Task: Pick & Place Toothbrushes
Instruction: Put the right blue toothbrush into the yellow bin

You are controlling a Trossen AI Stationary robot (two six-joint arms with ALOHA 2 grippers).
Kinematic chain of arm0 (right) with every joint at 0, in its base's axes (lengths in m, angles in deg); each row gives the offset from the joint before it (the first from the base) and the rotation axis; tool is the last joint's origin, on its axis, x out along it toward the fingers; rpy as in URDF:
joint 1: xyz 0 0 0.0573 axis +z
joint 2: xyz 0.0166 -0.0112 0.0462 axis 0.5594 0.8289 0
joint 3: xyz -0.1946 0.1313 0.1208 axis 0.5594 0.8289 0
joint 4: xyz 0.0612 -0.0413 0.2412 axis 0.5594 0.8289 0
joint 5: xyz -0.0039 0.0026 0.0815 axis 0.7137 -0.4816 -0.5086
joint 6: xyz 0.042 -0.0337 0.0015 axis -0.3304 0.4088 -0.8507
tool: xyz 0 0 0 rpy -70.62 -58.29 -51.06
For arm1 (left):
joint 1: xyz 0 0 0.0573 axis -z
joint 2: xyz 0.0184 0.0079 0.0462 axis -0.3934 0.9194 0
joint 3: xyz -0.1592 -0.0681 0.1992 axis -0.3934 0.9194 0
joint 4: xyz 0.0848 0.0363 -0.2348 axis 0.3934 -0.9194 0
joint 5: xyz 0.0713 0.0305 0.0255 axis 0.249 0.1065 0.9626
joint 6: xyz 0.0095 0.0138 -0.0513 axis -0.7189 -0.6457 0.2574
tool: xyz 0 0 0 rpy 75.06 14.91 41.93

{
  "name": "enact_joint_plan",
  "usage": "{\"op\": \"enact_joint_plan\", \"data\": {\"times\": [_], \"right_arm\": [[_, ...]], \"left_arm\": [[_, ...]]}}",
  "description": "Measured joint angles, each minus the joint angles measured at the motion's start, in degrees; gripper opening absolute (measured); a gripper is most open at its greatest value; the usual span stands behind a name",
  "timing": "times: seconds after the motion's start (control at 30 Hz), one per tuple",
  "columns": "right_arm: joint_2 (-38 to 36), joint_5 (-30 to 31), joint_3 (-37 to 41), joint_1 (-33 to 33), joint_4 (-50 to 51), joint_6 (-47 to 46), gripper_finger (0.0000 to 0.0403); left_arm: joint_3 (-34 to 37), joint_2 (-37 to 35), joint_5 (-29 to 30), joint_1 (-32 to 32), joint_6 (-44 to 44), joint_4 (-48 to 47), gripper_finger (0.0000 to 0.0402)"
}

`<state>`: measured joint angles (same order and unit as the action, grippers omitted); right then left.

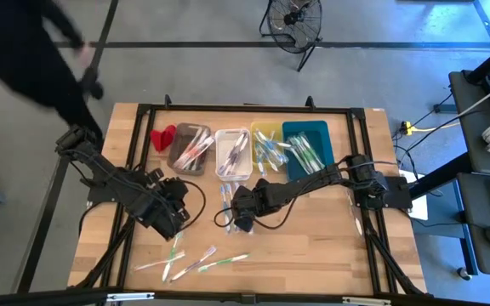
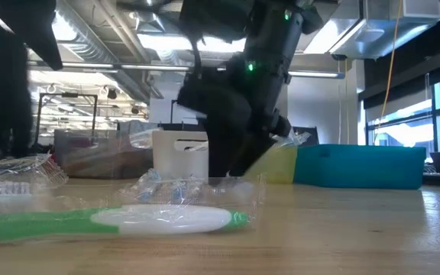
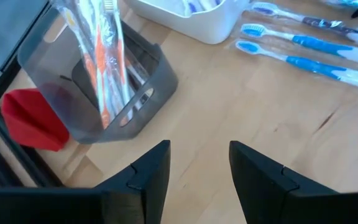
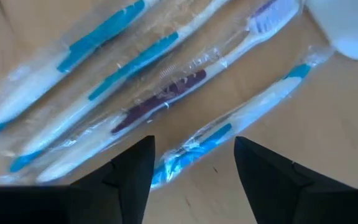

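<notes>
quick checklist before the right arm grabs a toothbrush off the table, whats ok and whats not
1. Right tool over a loose toothbrush: ok, a wrapped blue-and-white toothbrush lies between its fingers.
2. Right tool wide enough to straddle it: ok, fingers are apart.
3. Only one brush in the gap: cannot tell, the purple-marked toothbrush lies close beside it.
4. Left tool clear of the right arm: ok, it is open and empty over bare wood near the grey bin.
5. Bins reachable: ok, the white bin, yellow bin and teal bin stand in a row behind.
6. Person at the table corner: not ok, close to the left arm.
</notes>
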<state>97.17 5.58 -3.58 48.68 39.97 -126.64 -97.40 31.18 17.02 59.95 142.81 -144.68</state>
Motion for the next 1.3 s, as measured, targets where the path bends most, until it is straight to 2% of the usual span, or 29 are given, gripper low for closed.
{"op": "enact_joint_plan", "data": {"times": [0.2, 0.33, 0.43, 0.63, 0.67, 0.8, 1.07, 1.3], "right_arm": [[2.95, -0.16, -0.36, -0.53, 0.29, 0.03, 0.0218], [3.79, -0.67, -0.52, -1.03, 0.49, 0.07, 0.0192], [3.78, -1.19, -0.52, -0.98, 0.2, 0.28, 0.0151], [3.54, -1.9, -0.47, -0.98, -0.04, 2.73, 0.0027], [3.52, -2.04, -0.47, -1.0, -0.05, 3.59, 0.0018], [3.52, -1.76, -0.43, -0.58, -0.14, 3.68, 0.0027], [2.19, -1.14, -0.14, 0.28, 0.34, 5.22, 0.0014], [-2.22, -1.87, 0.46, 2.53, 9.63, 3.25, 0.0014]], "left_arm": [[0.0, 0.0, 0.35, 0.27, -0.42, 1.13, 0.0162], [0.0, 0.0, 3.22, 1.15, -0.43, 2.21, 0.0158], [0.0, 0.0, 5.09, 1.86, -0.46, 3.51, 0.0158], [0.0, 0.02, 6.45, 2.72, -0.46, 3.88, 0.0157], [0.0, 0.02, 6.82, 2.88, -0.44, 4.0, 0.0158], [0.0, 0.04, 8.92, 3.65, -0.44, 5.0, 0.0159], [-0.04, 0.72, 12.72, 5.23, -0.46, 7.16, 0.0155], [-0.04, 4.38, 14.01, 6.22, -0.46, 7.65, 0.0155]]}}
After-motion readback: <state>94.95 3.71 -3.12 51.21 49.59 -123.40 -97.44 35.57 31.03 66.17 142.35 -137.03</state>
